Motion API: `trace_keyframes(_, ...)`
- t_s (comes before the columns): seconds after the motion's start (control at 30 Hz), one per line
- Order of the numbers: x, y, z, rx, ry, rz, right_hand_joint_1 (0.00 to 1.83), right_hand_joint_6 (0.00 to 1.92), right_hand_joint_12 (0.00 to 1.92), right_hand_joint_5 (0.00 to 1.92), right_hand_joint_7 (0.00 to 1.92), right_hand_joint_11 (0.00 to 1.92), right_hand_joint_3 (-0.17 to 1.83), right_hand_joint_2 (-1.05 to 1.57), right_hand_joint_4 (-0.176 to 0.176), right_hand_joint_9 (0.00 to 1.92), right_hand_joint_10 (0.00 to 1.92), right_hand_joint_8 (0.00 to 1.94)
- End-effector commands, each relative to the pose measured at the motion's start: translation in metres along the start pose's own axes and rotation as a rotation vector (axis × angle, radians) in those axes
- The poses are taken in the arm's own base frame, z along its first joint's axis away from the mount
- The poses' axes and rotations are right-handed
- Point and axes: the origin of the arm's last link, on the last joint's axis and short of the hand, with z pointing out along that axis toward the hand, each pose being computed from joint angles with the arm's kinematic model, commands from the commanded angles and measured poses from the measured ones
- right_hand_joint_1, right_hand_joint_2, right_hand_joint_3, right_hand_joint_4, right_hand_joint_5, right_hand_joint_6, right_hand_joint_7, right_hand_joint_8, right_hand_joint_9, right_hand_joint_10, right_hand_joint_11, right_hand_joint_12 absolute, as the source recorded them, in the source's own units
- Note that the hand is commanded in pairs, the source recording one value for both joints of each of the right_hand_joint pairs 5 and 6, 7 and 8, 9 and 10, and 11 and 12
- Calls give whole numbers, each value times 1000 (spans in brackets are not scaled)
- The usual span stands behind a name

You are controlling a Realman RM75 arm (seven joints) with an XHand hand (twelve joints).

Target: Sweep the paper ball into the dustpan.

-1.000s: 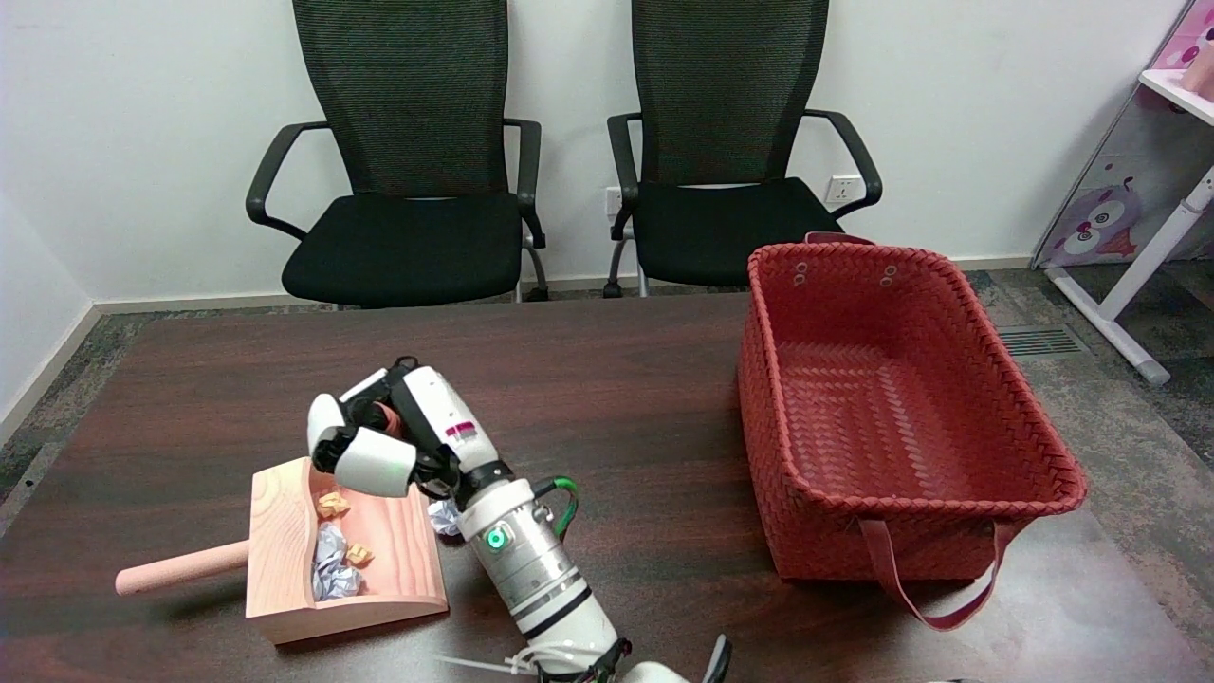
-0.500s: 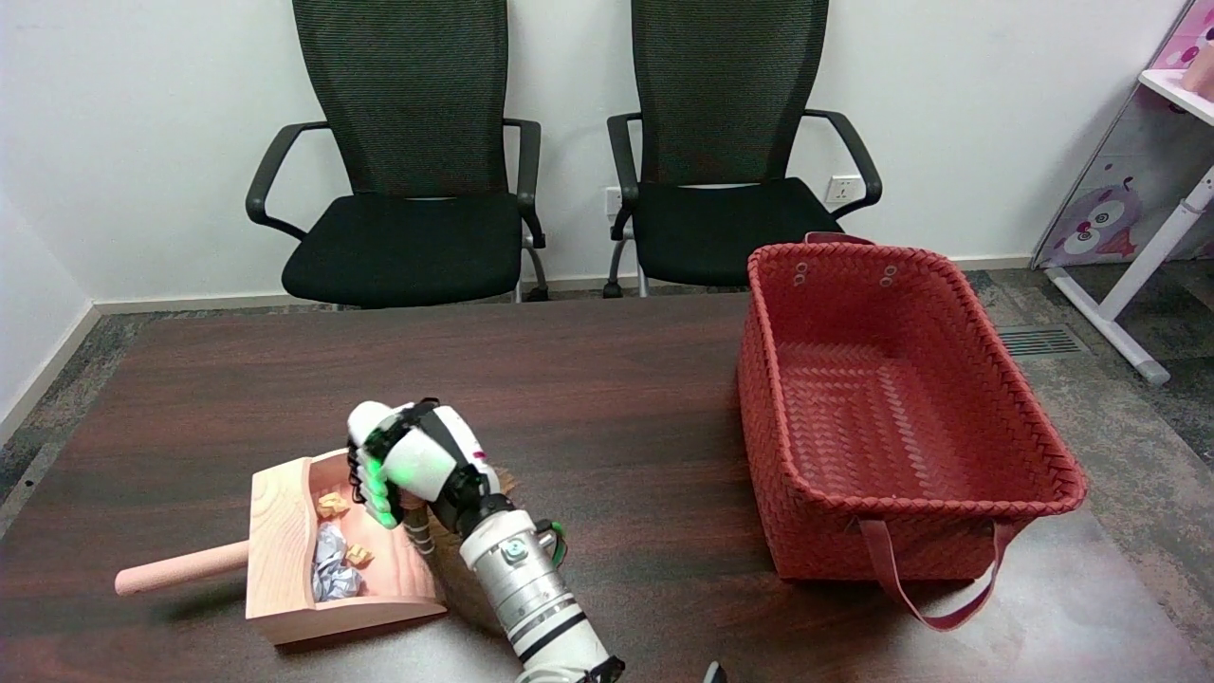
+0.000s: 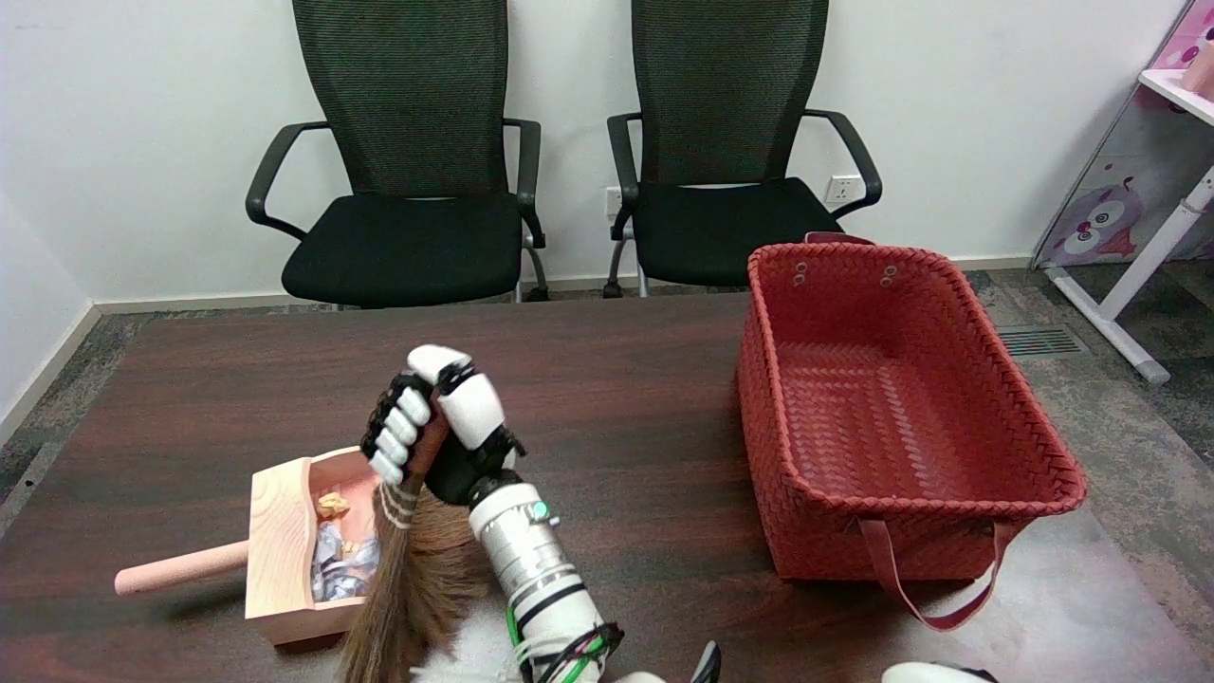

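Note:
A pink wooden dustpan [image 3: 280, 531] with a round handle lies at the table's near left. Crumpled white paper [image 3: 334, 567] and small tan scraps sit inside it against its back wall. My right hand [image 3: 438, 425] grips the handle of a small brown straw broom [image 3: 408, 579]. The broom hangs bristles down, and the bristles cover the dustpan's open right side. Any paper ball on the table beside the pan is hidden behind the bristles and my forearm.
A large red woven basket [image 3: 1005, 398] with a strap handle stands at the right of the dark wooden table [image 3: 616, 379]. Two black office chairs [image 3: 417, 190] stand behind the table's far edge. A white desk leg is at the far right.
My right hand has turned upright, bringing the broom's bristles into view over the dustpan's mouth. The paper ball seen beside the pan a second ago is out of sight.

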Motion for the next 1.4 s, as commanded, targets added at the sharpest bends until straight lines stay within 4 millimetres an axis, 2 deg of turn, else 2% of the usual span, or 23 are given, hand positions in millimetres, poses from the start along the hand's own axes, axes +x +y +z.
trace_keyframes(0.03, 9, -58, 33, 107, -30, 288, 486, 1920, 1920, 1920, 1920, 1920, 1178, 1333, 0, 1920, 1920, 1920)
trace_keyframes(0.3, 8, -91, 36, 155, -97, 285, 470, 1920, 1920, 1920, 1920, 1920, 1148, 1414, -1, 1920, 1920, 1920)
trace_keyframes(0.6, 6, -138, 31, 240, -185, 280, 463, 1920, 1920, 1920, 1920, 1920, 1134, 1469, 1, 1920, 1920, 1920)
trace_keyframes(0.73, 6, -158, 29, 270, -209, 205, 460, 1920, 1920, 1920, 1920, 1920, 1139, 1488, 1, 1920, 1920, 1920)
trace_keyframes(1.07, 15, -188, 29, 315, -210, 65, 453, 1920, 1920, 1920, 1920, 1920, 1150, 1557, -1, 1920, 1920, 1920)
trace_keyframes(1.17, 21, -197, 30, 337, -192, -55, 471, 1920, 1920, 1920, 1920, 1920, 1156, 1571, 0, 1920, 1920, 1920)
trace_keyframes(1.23, 25, -201, 30, 350, -169, -220, 499, 1920, 1920, 1920, 1920, 1920, 1154, 1571, 1, 1920, 1920, 1920)
trace_keyframes(1.4, 25, -194, 31, 330, -113, -610, 586, 1920, 1920, 1920, 1920, 1920, 1265, 1571, 27, 1920, 1920, 1920)
